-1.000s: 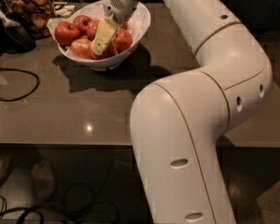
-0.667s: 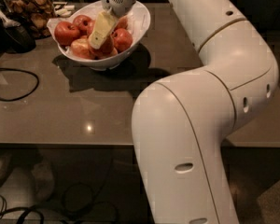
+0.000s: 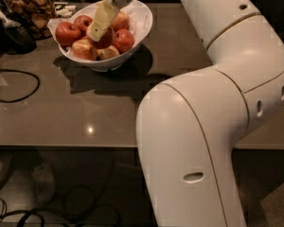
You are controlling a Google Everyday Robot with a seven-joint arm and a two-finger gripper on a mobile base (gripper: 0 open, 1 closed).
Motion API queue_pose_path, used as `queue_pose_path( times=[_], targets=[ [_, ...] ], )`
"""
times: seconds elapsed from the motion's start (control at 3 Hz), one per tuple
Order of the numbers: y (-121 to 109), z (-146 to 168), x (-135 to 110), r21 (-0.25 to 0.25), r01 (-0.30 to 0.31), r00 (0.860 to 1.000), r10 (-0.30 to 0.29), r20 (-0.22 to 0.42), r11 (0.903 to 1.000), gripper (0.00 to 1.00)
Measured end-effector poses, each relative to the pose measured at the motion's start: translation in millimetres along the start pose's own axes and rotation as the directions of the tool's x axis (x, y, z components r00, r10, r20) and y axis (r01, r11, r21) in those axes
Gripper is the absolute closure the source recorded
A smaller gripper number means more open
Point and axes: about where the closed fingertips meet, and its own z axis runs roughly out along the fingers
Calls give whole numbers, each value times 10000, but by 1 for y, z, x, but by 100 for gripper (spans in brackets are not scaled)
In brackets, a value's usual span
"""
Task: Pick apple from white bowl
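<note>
The white bowl (image 3: 143, 21) stands at the back of the grey-brown table and holds several red and yellow-red apples (image 3: 68, 32). My gripper (image 3: 97, 31) reaches down from the top of the camera view into the middle of the bowl. Its pale yellow tip sits right against a dark red apple (image 3: 107, 40) in the centre of the pile. The arm's large white links fill the right half of the view and hide the table behind them.
A clear jar of brown snacks (image 3: 32, 11) stands left of the bowl, with a dark object (image 3: 9, 34) beside it. A black cable (image 3: 19, 86) loops on the table's left. The table's front edge (image 3: 61, 146) runs across the middle; more cables lie on the floor below.
My gripper has shifted slightly up and to the left over the apples. The bowl has stayed in place.
</note>
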Motion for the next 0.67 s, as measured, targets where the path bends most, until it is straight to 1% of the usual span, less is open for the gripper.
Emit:
queue_pose_path(
  times=[0.33,0.67],
  targets=[
    [6,-15,-9,-57,323,9984,-320,475,9995,100],
    [18,-34,-25,-203,733,9926,-710,984,9971,100]
  ],
)
